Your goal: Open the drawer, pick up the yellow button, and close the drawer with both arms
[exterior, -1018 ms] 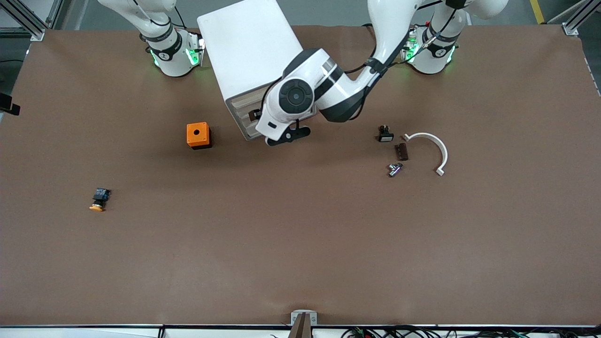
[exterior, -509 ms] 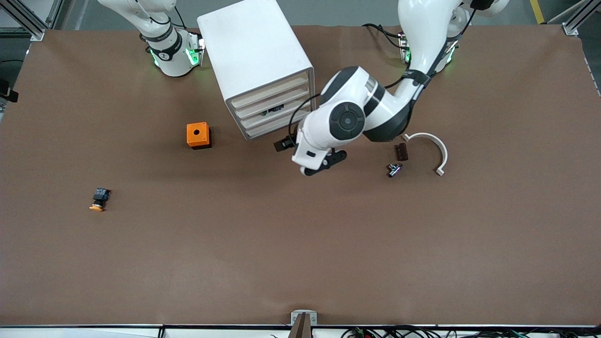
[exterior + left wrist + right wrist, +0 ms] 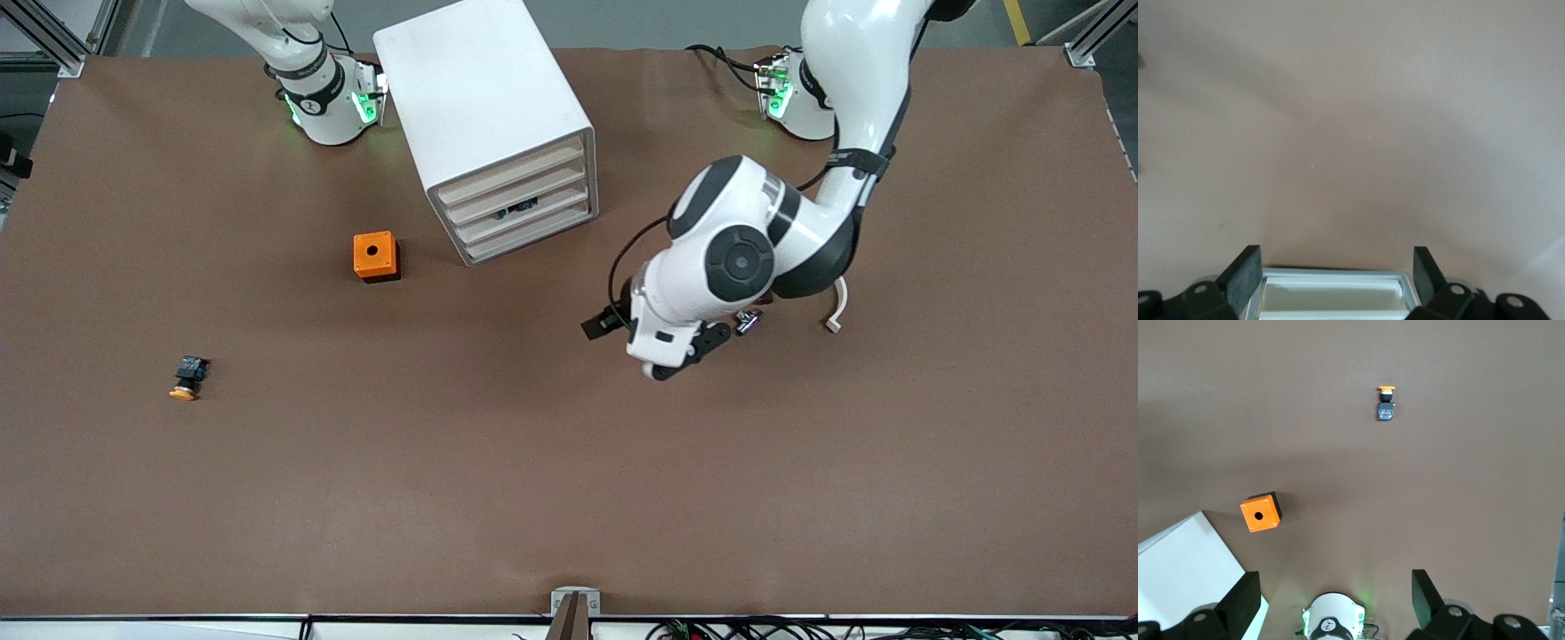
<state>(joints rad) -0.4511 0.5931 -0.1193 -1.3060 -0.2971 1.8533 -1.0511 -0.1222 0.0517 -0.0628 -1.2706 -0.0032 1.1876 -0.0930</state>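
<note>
The white cabinet (image 3: 484, 98) stands near the arms' bases, and its top drawer (image 3: 511, 174) is shut flush like the three fronts below. The button (image 3: 185, 379), with an orange cap and a black body with a blue mark, lies on the table toward the right arm's end; it also shows in the right wrist view (image 3: 1385, 405). My left gripper (image 3: 683, 357) hangs over bare table beside the small parts, open in its wrist view (image 3: 1336, 257), with a white grey-rimmed part I cannot identify at the frame edge. My right gripper (image 3: 1335, 587) is open and empty, high above its own base.
An orange cube with a round hole (image 3: 375, 256) sits beside the cabinet. A white curved bracket (image 3: 838, 307) and a small metal part (image 3: 748, 322) lie half hidden under the left arm. A dark item shows through a lower drawer front (image 3: 518, 209).
My left arm has swung away from the cabinet's drawer fronts, toward its own end of the table and the small parts. The right arm has moved only a little.
</note>
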